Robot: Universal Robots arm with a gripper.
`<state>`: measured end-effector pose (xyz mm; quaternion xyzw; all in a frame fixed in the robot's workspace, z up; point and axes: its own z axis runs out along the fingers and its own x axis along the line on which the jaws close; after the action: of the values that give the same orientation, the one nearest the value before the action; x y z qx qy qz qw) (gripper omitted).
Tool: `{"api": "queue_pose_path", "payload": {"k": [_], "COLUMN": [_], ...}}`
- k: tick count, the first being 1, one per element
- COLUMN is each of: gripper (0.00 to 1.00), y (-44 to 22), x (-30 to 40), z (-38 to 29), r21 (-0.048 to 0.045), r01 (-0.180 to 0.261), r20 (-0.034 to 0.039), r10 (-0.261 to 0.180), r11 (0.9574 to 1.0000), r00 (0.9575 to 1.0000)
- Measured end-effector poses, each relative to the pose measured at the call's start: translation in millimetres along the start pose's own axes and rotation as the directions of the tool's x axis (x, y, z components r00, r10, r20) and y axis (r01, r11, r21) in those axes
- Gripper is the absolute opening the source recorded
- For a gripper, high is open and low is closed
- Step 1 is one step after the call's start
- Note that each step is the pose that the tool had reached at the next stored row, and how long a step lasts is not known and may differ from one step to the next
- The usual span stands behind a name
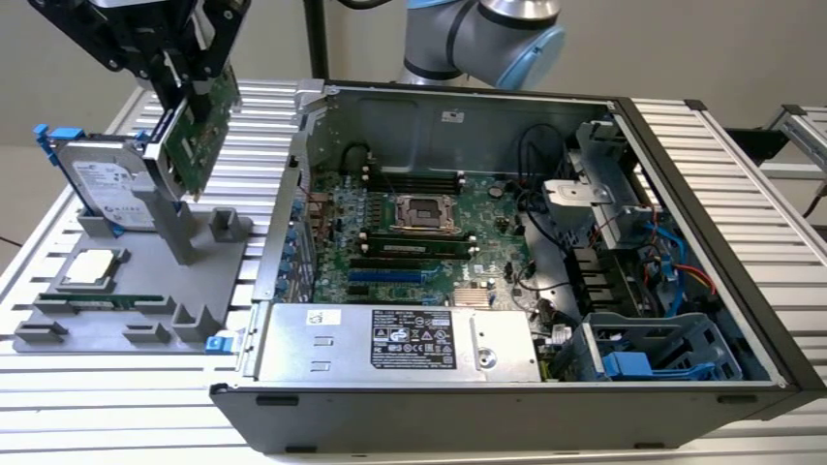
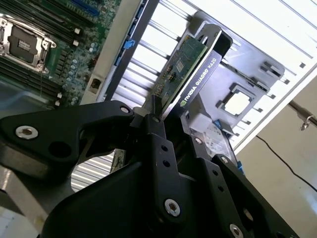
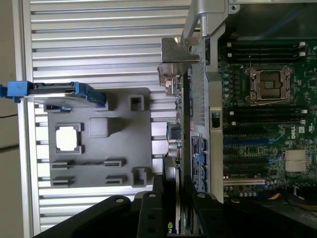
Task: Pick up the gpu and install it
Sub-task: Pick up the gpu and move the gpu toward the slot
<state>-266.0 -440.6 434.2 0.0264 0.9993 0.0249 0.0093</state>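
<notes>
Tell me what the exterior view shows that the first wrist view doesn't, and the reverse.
Exterior view, not first wrist view: the silver rectangular power-supply box, a blue plastic drive caddy and the arm's grey-and-blue joint. First wrist view, not exterior view: the computer case's perforated metal back panel from outside. Both: the black gripper shut on the flat green circuit-board gpu, the grey plastic parts holder, the silver hard drive with blue rails and the motherboard's square processor socket.
</notes>
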Motion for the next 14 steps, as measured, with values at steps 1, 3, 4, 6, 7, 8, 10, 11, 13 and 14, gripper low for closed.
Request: {"api": "queue_pose_path", "payload": {"k": [1, 3, 4, 6, 7, 8, 10, 11, 13, 14], "gripper": [0.0, 0.0, 0.0, 0.0, 0.0, 0.0, 0.0, 0.0, 0.0, 0.0], "y": [0.0, 0.1, 0.1, 0.1, 0.1, 0.2, 0.2, 0.2, 0.2, 0.3], "x": [-0.5, -1.3, -1.7, -2.4, -2.7, -3.0, -3.6, -3.9, -4.5, -4.8], "z": [0.1, 0.0, 0.0, 0.1, 0.1, 0.1, 0.1, 0.1, 0.1, 0.1], "r21": [-0.0001, 0.0, 0.0, -0.0001, 0.0, 0.0, 0.0, 0.0, 0.0, 0.0], "r01": [0.0, 0.0, 0.0, 0.0, 0.0, 0.0, 0.0, 0.0, 0.0, 0.0], "r20": [0.0001, 0.0, 0.0, 0.0001, 0.0, 0.0, 0.0, 0.0001, 0.0, 0.0], "r10": [0.0, 0.0, 0.0, 0.0, 0.0, 0.0, 0.0, 0.0, 0.0, 0.0], "r11": [1.0, 1.0, 1.0, 1.0, 1.0, 1.0, 1.0, 1.0, 1.0, 1.0], "r00": [1.0, 1.0, 1.0, 1.0, 1.0, 1.0, 1.0, 1.0, 1.0, 1.0]}}
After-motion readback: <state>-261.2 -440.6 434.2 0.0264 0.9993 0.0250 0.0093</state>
